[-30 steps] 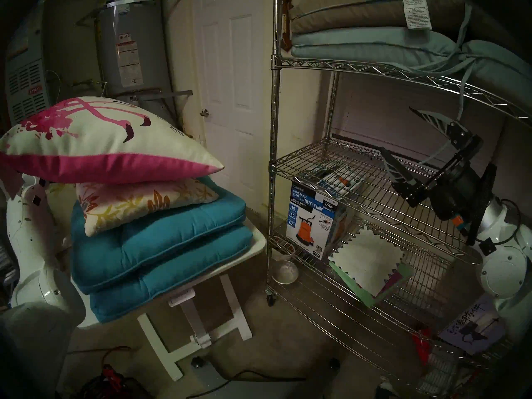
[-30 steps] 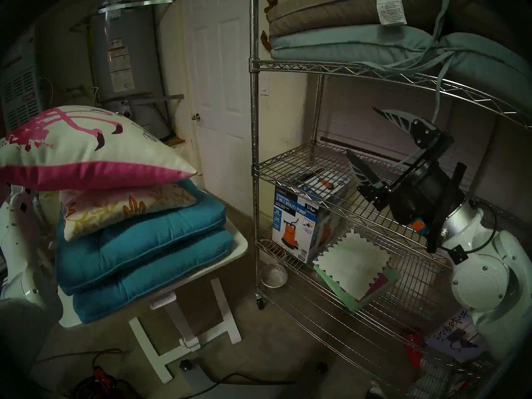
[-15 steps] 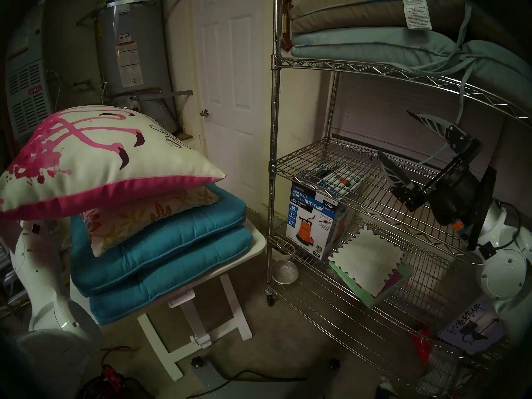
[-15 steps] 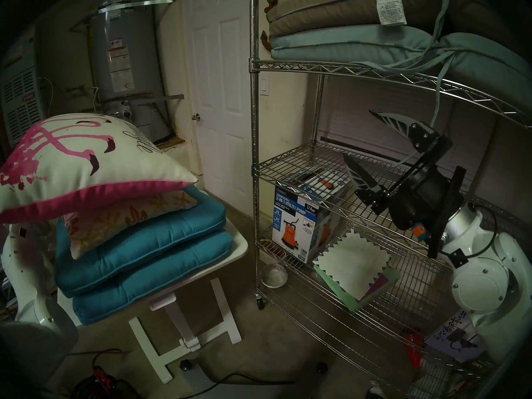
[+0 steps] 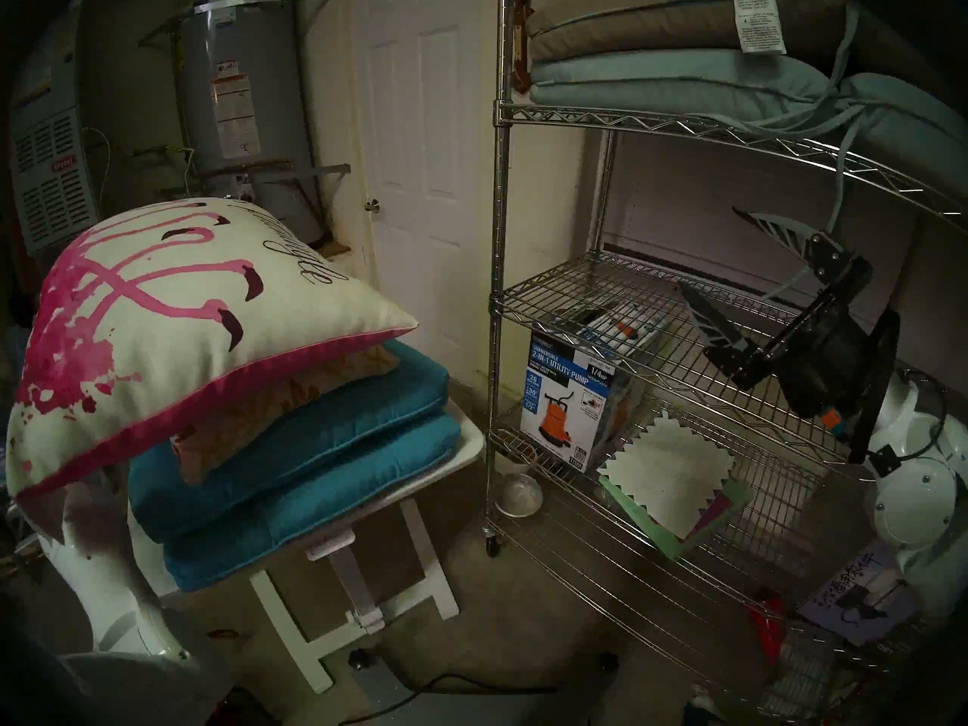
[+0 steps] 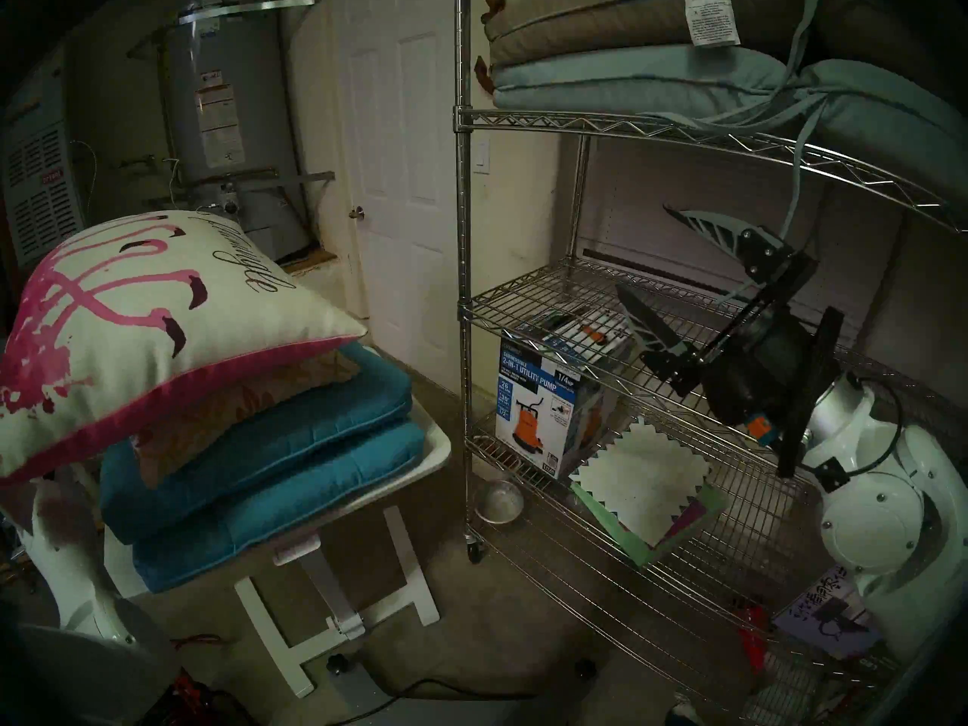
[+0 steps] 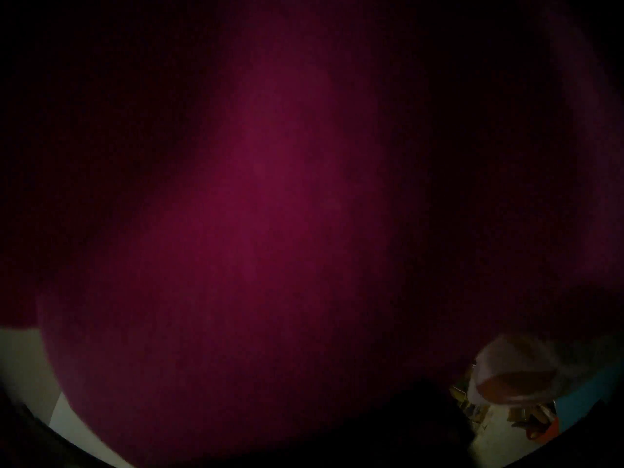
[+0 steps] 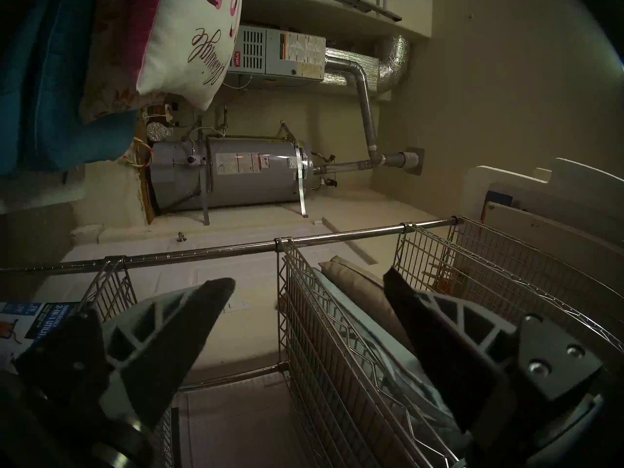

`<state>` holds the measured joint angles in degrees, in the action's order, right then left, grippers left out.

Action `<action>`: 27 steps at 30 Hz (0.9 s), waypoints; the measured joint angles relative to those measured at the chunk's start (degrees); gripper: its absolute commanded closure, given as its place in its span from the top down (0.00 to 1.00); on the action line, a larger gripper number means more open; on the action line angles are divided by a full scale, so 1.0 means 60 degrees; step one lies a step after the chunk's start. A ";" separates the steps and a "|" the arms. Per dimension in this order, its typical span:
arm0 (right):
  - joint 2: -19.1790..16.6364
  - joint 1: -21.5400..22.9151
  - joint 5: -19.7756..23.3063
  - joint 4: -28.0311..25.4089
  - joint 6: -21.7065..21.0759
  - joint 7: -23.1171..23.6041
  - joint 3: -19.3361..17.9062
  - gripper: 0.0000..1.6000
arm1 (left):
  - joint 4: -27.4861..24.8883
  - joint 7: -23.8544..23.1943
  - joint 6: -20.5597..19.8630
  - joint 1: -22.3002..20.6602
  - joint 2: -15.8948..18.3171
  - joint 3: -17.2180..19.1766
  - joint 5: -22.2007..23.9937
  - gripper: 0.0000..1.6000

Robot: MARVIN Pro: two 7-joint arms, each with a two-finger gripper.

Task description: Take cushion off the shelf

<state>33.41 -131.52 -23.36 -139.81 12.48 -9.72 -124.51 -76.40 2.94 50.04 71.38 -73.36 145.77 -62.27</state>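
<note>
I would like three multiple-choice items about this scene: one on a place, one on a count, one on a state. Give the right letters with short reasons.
1. Where does the flamingo pillow lie?
A. On the wire shelf's top tier
B. On top of the pile on the white table
C. On the floor

2. How many teal cushions lie under the floral pillow?
A. One
B. Two
C. Four

3. What is the state of the right hand?
A. Open, holding nothing
B. Shut on a grey cushion
C. Shut on the pump box

Answers:
1 B: it tops the stack on the white table, beside the wire shelf.
2 B: two teal cushions are stacked there.
3 A: its fingers stand wide apart with only air between them.
</note>
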 measured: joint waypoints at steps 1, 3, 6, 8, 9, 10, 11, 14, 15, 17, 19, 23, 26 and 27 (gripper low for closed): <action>-0.0008 -0.0004 -0.0002 0.0000 0.0011 0.0001 0.0030 1.00 | -0.0126 -0.0030 0.0010 0.0116 -0.0110 0.0047 0.0074 0.00; -0.0025 -0.0011 -0.0006 0.0001 0.0029 0.0003 0.0091 1.00 | -0.0401 -0.0102 0.0014 0.0313 -0.0329 0.0146 0.0190 0.00; -0.0058 -0.0014 -0.0021 0.0002 0.0051 0.0003 0.0195 1.00 | -0.0885 -0.0226 0.0009 0.0587 -0.0680 0.0267 0.0379 0.00; -0.0082 -0.0011 -0.0038 0.0003 0.0059 0.0003 0.0259 1.00 | -0.1170 -0.0317 -0.0011 0.0730 -0.0887 0.0306 0.0499 0.00; -0.0094 -0.0007 -0.0047 0.0003 0.0062 0.0003 0.0290 1.00 | -0.1318 -0.0370 -0.0026 0.0801 -0.0989 0.0322 0.0562 0.00; -0.0112 -0.0002 -0.0060 0.0003 0.0065 0.0003 0.0326 1.00 | -0.1528 -0.0434 -0.0048 0.0889 -0.1128 0.0343 0.0636 0.00; -0.0120 0.0002 -0.0069 0.0003 0.0066 0.0003 0.0346 1.00 | -0.1631 -0.0476 -0.0067 0.0929 -0.1194 0.0352 0.0684 0.00; -0.0151 0.0019 -0.0107 0.0004 0.0066 0.0000 0.0421 1.00 | -0.2015 -0.0677 -0.0190 0.1057 -0.1437 0.0388 0.0889 0.00; -0.0163 0.0026 -0.0122 0.0004 0.0065 -0.0001 0.0447 1.00 | -0.2142 -0.0756 -0.0264 0.1090 -0.1509 0.0396 0.0967 0.00; -0.0180 0.0039 -0.0151 0.0005 0.0054 -0.0005 0.0491 1.00 | -0.2377 -0.0928 -0.0447 0.1144 -0.1629 0.0406 0.1095 0.00; -0.0193 0.0050 -0.0186 0.0005 0.0023 -0.0010 0.0539 1.00 | -0.2616 -0.1140 -0.0668 0.1194 -0.1748 0.0414 0.1237 0.00; -0.0209 0.0070 -0.0271 0.0006 -0.0071 -0.0020 0.0637 1.00 | -0.3007 -0.1596 -0.1120 0.1270 -0.1942 0.0415 0.1515 0.00; -0.0212 0.0084 -0.0337 0.0007 -0.0140 -0.0029 0.0696 1.00 | -0.3245 -0.1933 -0.1444 0.1310 -0.2060 0.0415 0.1723 0.00; -0.0212 0.0090 -0.0359 0.0008 -0.0165 -0.0033 0.0712 1.00 | -0.3325 -0.2046 -0.1561 0.1320 -0.2100 0.0415 0.1801 0.00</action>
<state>32.14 -130.98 -25.51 -139.77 11.49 -9.92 -120.24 -96.35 -9.34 40.67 79.30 -85.96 148.26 -51.47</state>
